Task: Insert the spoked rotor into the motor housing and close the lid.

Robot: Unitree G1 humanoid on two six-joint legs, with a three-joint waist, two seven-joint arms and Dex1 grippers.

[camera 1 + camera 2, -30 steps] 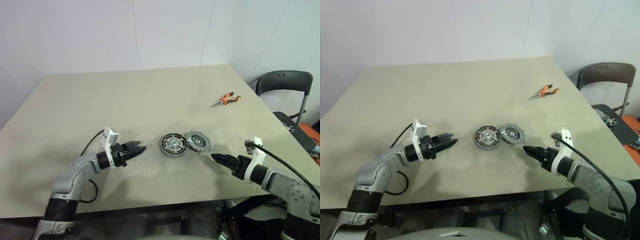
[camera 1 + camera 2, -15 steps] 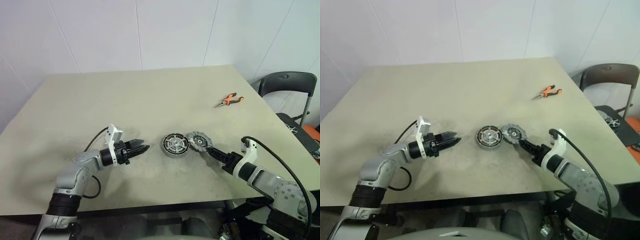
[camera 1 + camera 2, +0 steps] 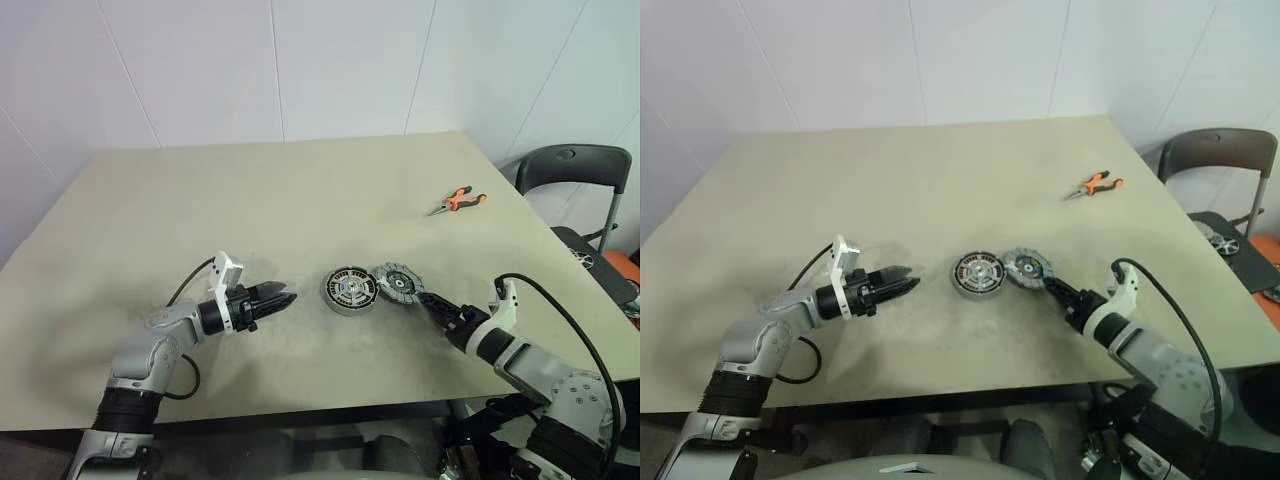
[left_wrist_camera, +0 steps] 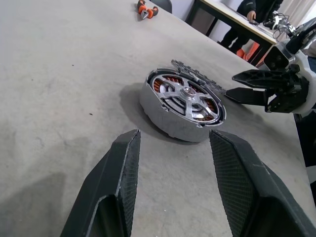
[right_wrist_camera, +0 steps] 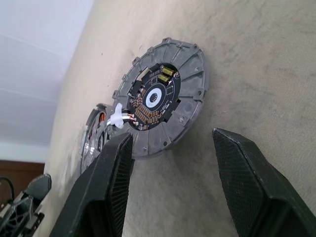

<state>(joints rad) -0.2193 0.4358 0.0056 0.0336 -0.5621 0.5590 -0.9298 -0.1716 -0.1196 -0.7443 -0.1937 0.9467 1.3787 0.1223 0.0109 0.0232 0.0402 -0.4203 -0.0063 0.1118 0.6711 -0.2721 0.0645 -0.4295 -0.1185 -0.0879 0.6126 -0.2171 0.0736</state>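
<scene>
At frame centre the motor housing (image 3: 348, 291) lies with the spoked rotor (image 4: 190, 98) apparently seated inside. Just right, the lid (image 5: 160, 96) is framed by the right gripper (image 3: 425, 298), fingers parted for pickup. The left gripper (image 3: 285, 297) is held open at lower left, probably for bracing.

Beige table (image 3: 250, 190) with a matte, lightly scuffed top, set against a white panelled wall (image 3: 350, 60). Orange-handled pliers (image 3: 456, 199) lie flat on the table near its far right corner. A dark chair (image 3: 570, 165) stands just beyond the table's right edge. In the left wrist view, a person's dark sleeve (image 4: 252, 10) rests at another table.
</scene>
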